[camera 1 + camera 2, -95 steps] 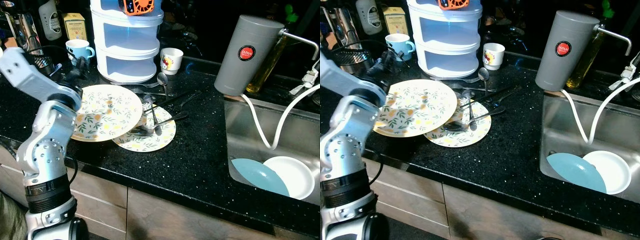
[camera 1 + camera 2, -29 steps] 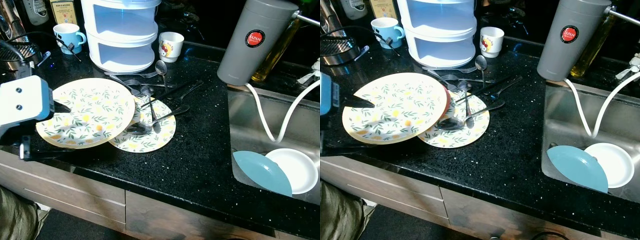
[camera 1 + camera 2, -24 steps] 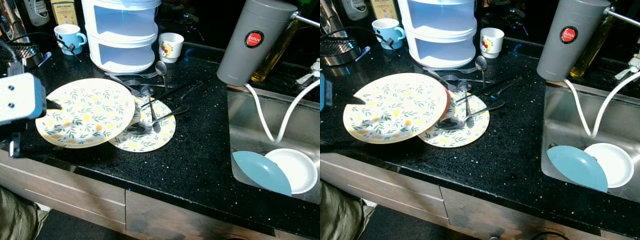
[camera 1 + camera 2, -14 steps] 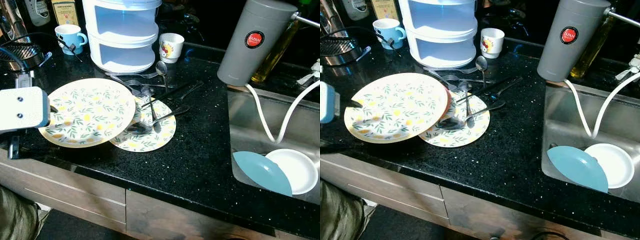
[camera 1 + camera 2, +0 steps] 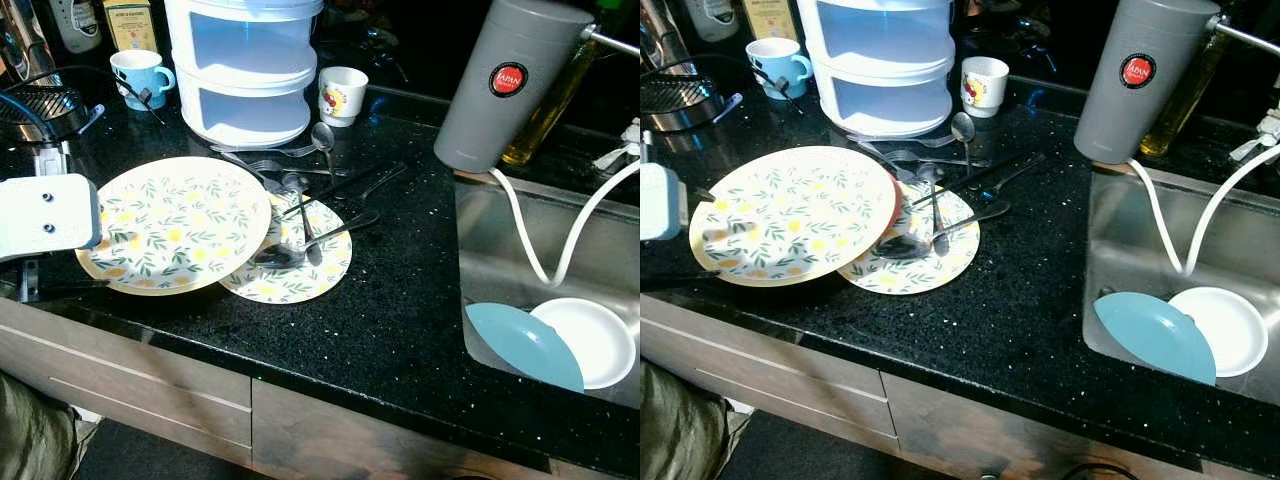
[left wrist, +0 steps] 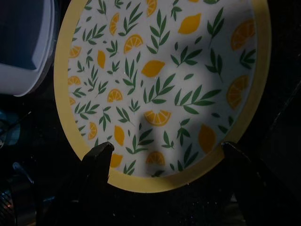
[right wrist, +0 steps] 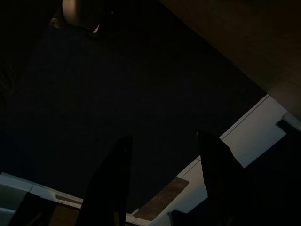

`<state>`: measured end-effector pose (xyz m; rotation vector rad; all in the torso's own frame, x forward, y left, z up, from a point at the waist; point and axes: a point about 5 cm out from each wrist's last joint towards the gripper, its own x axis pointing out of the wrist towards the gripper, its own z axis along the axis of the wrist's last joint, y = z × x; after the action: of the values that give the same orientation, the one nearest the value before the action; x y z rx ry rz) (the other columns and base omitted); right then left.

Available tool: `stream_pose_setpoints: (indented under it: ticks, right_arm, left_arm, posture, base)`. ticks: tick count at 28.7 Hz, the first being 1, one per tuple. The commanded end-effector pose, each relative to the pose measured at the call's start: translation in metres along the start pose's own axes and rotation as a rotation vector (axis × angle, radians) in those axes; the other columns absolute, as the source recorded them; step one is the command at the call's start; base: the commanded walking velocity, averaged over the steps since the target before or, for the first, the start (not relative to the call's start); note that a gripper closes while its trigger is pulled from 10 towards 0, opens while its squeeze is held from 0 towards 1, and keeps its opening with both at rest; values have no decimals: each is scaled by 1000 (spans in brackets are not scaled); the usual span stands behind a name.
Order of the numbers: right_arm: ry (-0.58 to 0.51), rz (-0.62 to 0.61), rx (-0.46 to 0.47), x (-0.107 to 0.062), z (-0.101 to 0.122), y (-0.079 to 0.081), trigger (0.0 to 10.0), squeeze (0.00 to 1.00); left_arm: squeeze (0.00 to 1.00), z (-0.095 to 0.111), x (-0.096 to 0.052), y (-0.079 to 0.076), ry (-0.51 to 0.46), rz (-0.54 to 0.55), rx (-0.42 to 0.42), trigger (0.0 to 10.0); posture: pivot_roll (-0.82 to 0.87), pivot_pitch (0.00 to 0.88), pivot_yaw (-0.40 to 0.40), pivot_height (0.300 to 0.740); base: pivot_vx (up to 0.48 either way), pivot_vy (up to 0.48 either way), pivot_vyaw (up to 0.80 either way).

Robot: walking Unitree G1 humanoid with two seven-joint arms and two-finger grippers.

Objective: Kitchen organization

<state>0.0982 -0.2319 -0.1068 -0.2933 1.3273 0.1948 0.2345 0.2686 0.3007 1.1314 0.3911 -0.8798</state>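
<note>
Landmark: I place everything from the sink (image 5: 500, 270), set into the black countertop (image 5: 400, 300) at the robot's right.
Large lemon plate (image 5: 175, 224): far from the sink, at the counter's near-left part. It is round, so I read no long axis; it lies tilted, its sink-side edge propped on the small lemon plate (image 5: 300, 275).
Left gripper (image 6: 164, 157): at the large plate's edge farthest from the sink. On the wrist view I see the two black fingers (image 6: 96, 162) spread wide, one on each side of the yellow rim; I cannot tell whether they touch it.
Right gripper (image 7: 164, 160): hanging in the dark, fingers apart, nothing between them.
Small lemon plate, contents: spoons and dark-handled cutlery (image 5: 305, 225) lie across it, handles slanting up toward the sink side.
Sink, contents: a blue plate (image 5: 520, 345) leaning in the near corner, overlapping a white bowl (image 5: 590, 340); a white hose (image 5: 545, 250) loops down into the basin.
Behind the sink: a grey cylindrical filter (image 5: 505, 85) standing upright at its back-left corner.
Away from the sink, back of counter: a white tiered container (image 5: 245, 70), a small white cup (image 5: 342, 94) on its sink side, a blue mug (image 5: 138, 76) on its far side.
</note>
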Motion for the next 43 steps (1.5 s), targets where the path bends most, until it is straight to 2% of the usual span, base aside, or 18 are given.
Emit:
stream_pose_setpoints:
  ticks: [1,12,17,25,34,35,36,37,39,43]
  right_arm:
    - [9,-3,12,0,-3,0,10000,0]
    - [7,-5,12,0,-3,0,10000,0]
    - [5,-7,13,0,-3,-1,10000,0]
    - [3,-11,17,0,-3,-1,10000,0]
    - [1,-14,16,0,-3,0,10000,0]
    - [1,-14,17,0,-4,-1,10000,0]
    - [1,-14,17,0,-4,-1,10000,0]
    - [2,-14,17,0,-4,-1,10000,0]
    - [3,-14,17,0,-4,-1,10000,0]
    - [3,-14,17,0,-4,-1,10000,0]
  left_arm:
    - [0,-3,9,-3,-11,-7,3,10000]
    - [0,-8,14,-4,-19,-15,-17,10000]
    - [0,-9,16,-1,-17,13,-2,10000]
    - [0,-9,22,15,-25,142,55,10000]
    - [0,-9,32,14,-46,131,65,10000]
    - [0,1,31,12,-119,112,63,10000]
    - [0,5,30,12,-145,107,65,10000]
    - [0,21,24,10,-253,88,64,10000]
    - [0,34,19,8,-321,70,79,10000]
    - [0,42,17,6,-345,55,98,10000]
  posture:
    - [73,45,-56,740]
    - [70,45,-56,740]
    - [68,44,-56,740]
    - [66,40,-55,740]
    - [60,38,-53,740]
    - [59,39,-54,740]
    - [59,39,-54,740]
    - [59,40,-57,740]
    - [61,41,-56,740]
    - [62,43,-57,740]
  base:
    - [0,0,0]
    - [0,0,0]
    - [0,0,0]
    - [0,0,0]
    - [0,0,0]
    - [0,0,0]
    - [0,0,0]
    - [0,0,0]
    - [0,0,0]
    - [0,0,0]
